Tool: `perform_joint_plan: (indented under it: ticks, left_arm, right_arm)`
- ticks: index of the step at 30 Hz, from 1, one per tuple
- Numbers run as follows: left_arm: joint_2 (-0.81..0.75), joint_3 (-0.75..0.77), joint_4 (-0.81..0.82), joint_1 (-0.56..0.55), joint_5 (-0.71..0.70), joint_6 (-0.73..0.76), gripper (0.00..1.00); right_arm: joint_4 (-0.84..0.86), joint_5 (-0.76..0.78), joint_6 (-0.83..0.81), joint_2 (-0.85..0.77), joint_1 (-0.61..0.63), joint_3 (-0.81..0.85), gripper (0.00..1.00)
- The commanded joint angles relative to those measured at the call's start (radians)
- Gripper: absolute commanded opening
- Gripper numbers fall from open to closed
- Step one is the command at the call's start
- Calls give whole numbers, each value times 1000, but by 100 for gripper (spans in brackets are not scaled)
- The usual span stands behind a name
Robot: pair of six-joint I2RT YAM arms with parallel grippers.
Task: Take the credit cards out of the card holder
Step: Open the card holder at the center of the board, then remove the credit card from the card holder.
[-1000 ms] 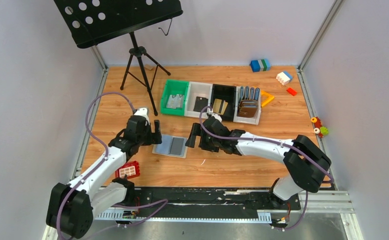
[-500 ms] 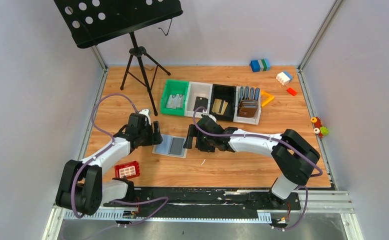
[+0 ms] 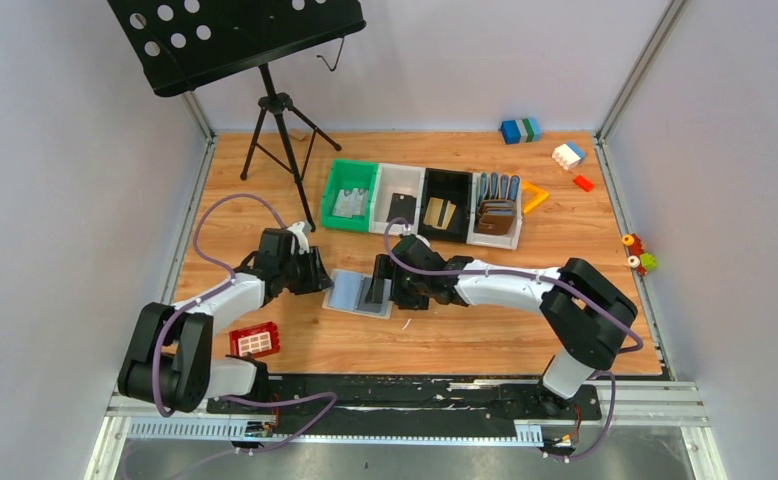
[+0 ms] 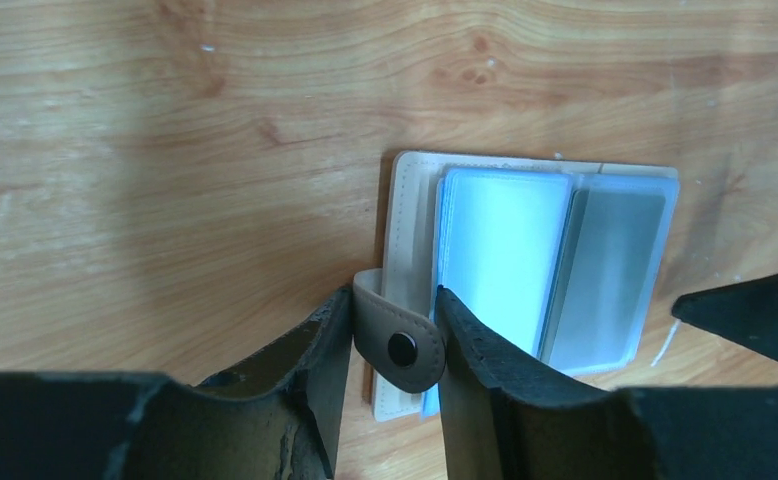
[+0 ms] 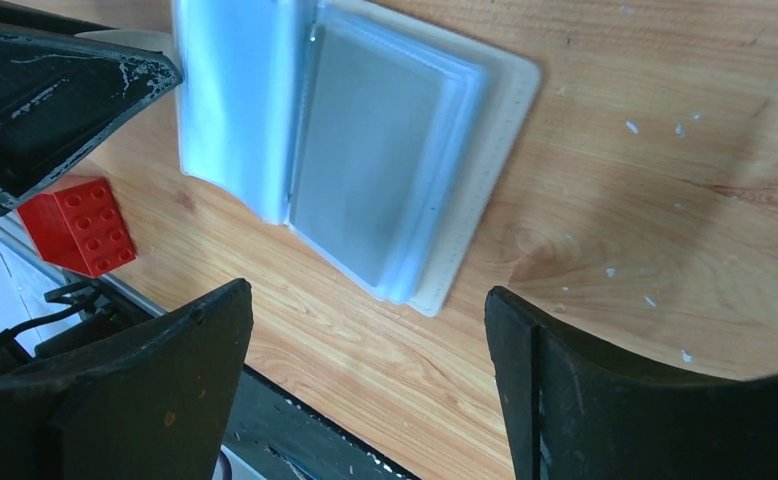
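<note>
On the wooden table (image 3: pixel 525 330): I saw the card holder (image 3: pixel 350 290) lying open and flat, near the row of bins (image 3: pixel 353 165) and between my two grippers.
Clear sleeves (image 4: pixel 500 250): pale blue, fanned over the beige cover (image 4: pixel 405 210); the left page looked empty to me.
Grey credit card (image 5: pixel 365 170): it sat inside the right-hand sleeve, not yet taken out.
Strap tab (image 4: pixel 400 345): it stuck out from the holder's left edge with its snap stud facing up.
Left gripper (image 4: pixel 393 312): it was low at the holder's left edge, its fingers part open around the strap tab and not yet closed on it.
Right gripper (image 5: pixel 365 295): it hung over the holder's right half with its fingers wide apart and nothing held; I could not tell whether they touched the sleeves.
Bin contents: I made out silvery cards (image 3: pixel 348 203) in the green bin, a black card (image 3: pixel 400 208) in the white one, gold cards (image 3: pixel 440 213) in the black one and brown wallets (image 3: pixel 496 215) in the last.
Red brick (image 3: pixel 255 341): it lay near the left arm's base, well apart from the holder.
</note>
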Motion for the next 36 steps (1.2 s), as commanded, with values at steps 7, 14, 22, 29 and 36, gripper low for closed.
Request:
perform_joint_plan:
  ticks: [7, 14, 22, 29, 36]
  left_arm:
    - [-17, -121, 117, -20, 121, -63, 41]
    - [-27, -138, 146, -78, 103, -81, 41]
    - [7, -126, 142, -85, 120, -42, 39]
    - [54, -97, 126, -87, 146, 1, 37]
    - [46, -94, 90, -90, 144, 9, 38]
  right_arm:
    - [-60, 34, 71, -100, -15, -88, 83]
    - [-96, 95, 117, -83, -14, -89, 80]
    - [-101, 83, 59, 10, -16, -3, 76]
    - [159, -105, 60, -1, -54, -119, 74]
    - [222, -116, 72, -15, -61, -143, 72]
